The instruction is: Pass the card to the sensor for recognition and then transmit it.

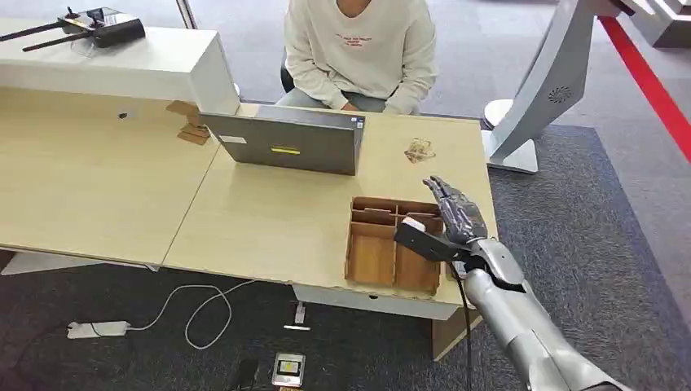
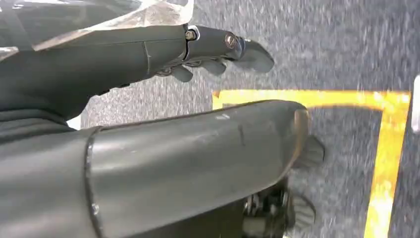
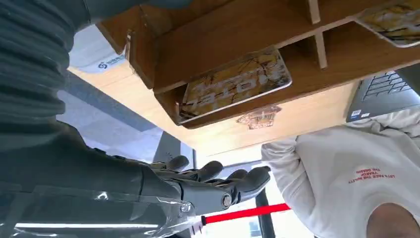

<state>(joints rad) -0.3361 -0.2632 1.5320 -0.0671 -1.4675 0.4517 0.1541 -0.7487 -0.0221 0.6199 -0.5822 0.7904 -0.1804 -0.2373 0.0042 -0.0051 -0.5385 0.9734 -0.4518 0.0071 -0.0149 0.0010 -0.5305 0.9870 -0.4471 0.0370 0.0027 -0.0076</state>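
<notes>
A wooden tray (image 1: 371, 254) with several compartments sits at the desk's near right edge. A printed hotel card (image 3: 233, 84) leans in one of its small compartments, and a second card (image 3: 396, 19) lies in another. My right hand (image 1: 452, 216) hovers over the tray's right side with fingers stretched out and apart, holding nothing; its fingers (image 3: 218, 179) stay clear of the card. My left hand (image 2: 213, 52) hangs above grey carpet with nothing in it, fingers loosely extended.
A grey laptop (image 1: 285, 142) stands mid-desk, facing a seated person in a cream sweatshirt (image 1: 358, 49). A small tan object (image 1: 420, 149) lies beside the laptop. A white raised counter (image 1: 122, 69) carries a black controller. A grey stand (image 1: 546, 98) rises right of the desk.
</notes>
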